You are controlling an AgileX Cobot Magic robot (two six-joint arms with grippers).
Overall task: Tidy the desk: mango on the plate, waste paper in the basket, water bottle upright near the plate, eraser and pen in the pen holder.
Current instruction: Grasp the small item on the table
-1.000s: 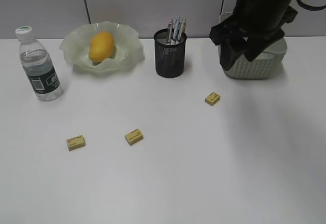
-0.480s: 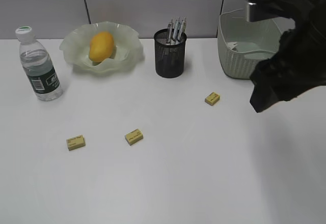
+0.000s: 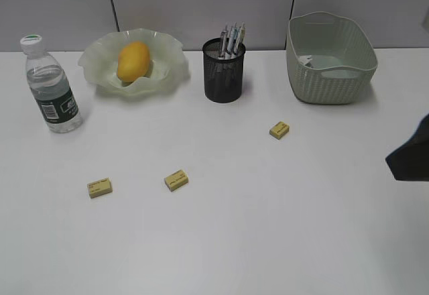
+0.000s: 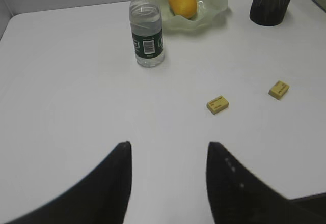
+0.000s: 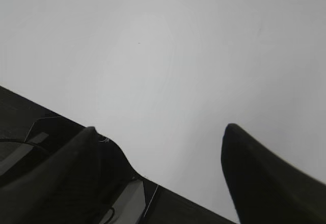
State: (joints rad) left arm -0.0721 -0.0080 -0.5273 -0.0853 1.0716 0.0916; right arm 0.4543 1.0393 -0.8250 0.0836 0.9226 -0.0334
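Observation:
The mango point(image 3: 133, 60) lies on the ruffled green plate point(image 3: 94, 64). Left of the plate, the water bottle point(image 3: 50, 87) stands upright. Several pens point(image 3: 232, 39) stick out of the black mesh pen holder point(image 3: 224, 74). Three yellow erasers lie on the desk point(image 3: 221, 241): eraser point(image 3: 99, 188), eraser point(image 3: 176, 180) and eraser point(image 3: 279, 130). The basket point(image 3: 330, 74) stands at the back right; the waste paper is hidden. My left gripper point(image 4: 168, 145) is open over bare desk, near the front. My right gripper point(image 5: 159, 128) is open and empty above the desk's edge.
Only a dark piece of my right arm point(image 3: 410, 154) shows at the right border of the exterior view. In the left wrist view the bottle point(image 4: 146, 35), the mango point(image 4: 182, 0) and two erasers point(image 4: 217, 104) lie ahead of the jaws.
My right arm has swung from above the basket down to the right edge of the desk. Its jaws have spread wider. The left arm has not moved.

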